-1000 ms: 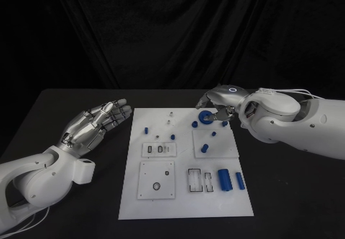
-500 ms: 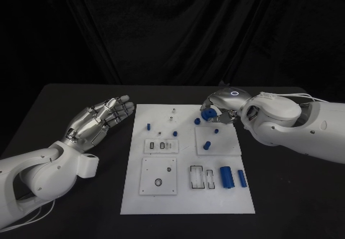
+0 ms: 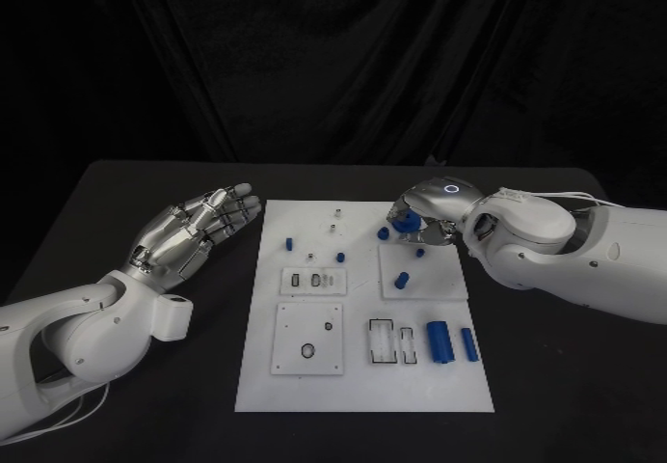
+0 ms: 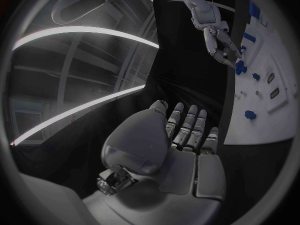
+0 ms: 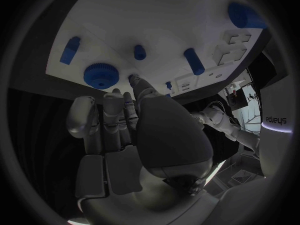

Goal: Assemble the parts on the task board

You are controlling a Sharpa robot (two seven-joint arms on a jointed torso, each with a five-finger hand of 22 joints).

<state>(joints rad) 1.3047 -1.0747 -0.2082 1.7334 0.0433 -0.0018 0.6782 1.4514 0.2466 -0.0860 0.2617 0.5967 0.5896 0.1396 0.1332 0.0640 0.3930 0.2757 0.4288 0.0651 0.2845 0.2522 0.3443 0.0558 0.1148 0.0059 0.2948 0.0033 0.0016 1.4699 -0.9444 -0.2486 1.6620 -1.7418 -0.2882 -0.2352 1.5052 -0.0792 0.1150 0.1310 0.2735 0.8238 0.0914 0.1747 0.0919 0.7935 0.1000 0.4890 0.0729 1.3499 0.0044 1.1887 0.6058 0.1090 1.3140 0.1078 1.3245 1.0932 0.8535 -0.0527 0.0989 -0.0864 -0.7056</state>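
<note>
You can't tell if the right hand point(image 3: 424, 218) touches the blue gear point(image 3: 403, 221); its fingertips hide behind the wrist. Small pegs point(image 3: 333, 219) at the task board point(image 3: 361, 386) top are too small to identify.

— colours?
— white task board point(image 3: 364, 386) on the black table point(image 3: 556, 367), blue parts point(image 3: 437, 341), a blue gear point(image 5: 100, 75).
— hands?
— both silver: left hand point(image 3: 188, 236), right hand point(image 3: 424, 217).

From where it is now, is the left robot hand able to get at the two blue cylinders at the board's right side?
Probably yes: the left robot hand is open beside the board's far-left edge, and nothing blocks the blue cylinders, though it must cross the task board.
</note>
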